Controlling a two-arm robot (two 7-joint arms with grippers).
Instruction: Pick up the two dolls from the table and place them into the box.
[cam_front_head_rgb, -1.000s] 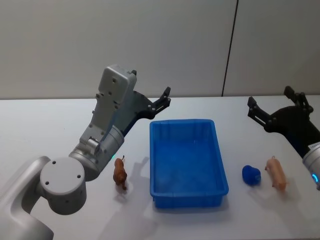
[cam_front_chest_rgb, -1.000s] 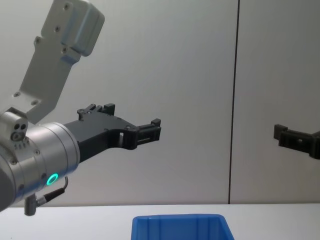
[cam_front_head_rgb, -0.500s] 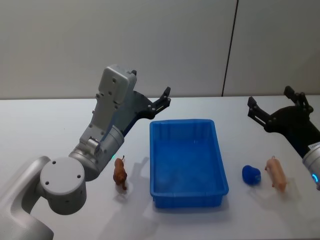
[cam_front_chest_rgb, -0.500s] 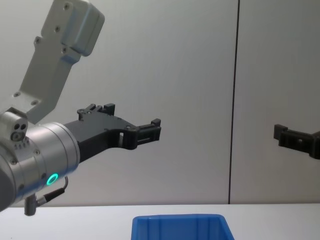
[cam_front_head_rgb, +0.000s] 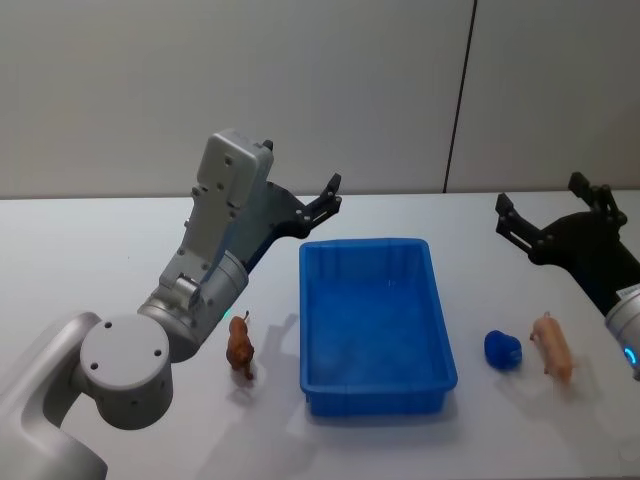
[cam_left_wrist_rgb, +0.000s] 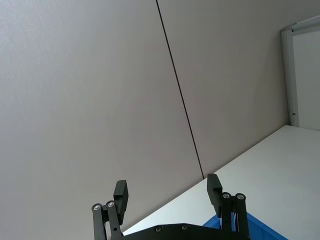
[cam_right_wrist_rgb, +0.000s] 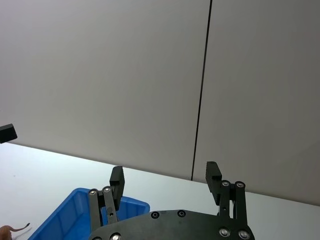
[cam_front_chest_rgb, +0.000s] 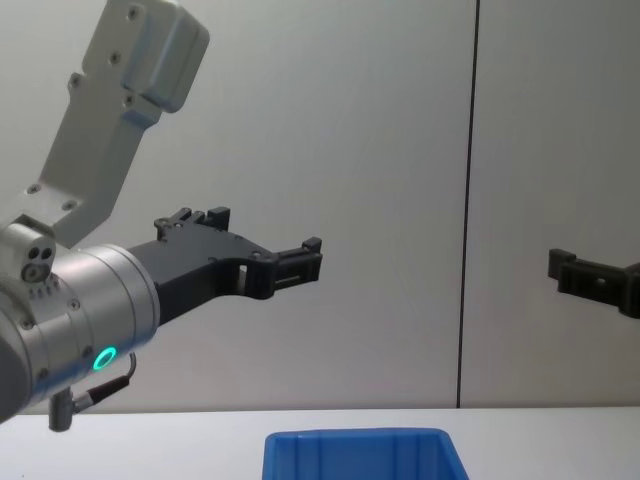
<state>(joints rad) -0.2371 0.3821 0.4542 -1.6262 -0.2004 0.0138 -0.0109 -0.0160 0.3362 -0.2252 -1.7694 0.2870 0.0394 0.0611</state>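
The blue box (cam_front_head_rgb: 370, 320) stands in the middle of the white table (cam_front_head_rgb: 100, 260). A brown animal doll (cam_front_head_rgb: 240, 345) stands upright just left of the box. A pink pig doll (cam_front_head_rgb: 552, 345) lies to the box's right. My left gripper (cam_front_head_rgb: 330, 198) hovers open and empty above the box's far left corner, high over the table (cam_front_chest_rgb: 305, 255). Its fingers (cam_left_wrist_rgb: 121, 192) are spread wide apart. My right gripper (cam_front_head_rgb: 545, 205) hangs open and empty beyond the pig, raised off the table, its fingers (cam_right_wrist_rgb: 213, 172) held apart too.
A small dark blue lump (cam_front_head_rgb: 503, 350) lies between the box and the pig. A grey wall with a vertical seam (cam_front_chest_rgb: 468, 200) rises behind the table. Bare tabletop lies at the far left and along the front.
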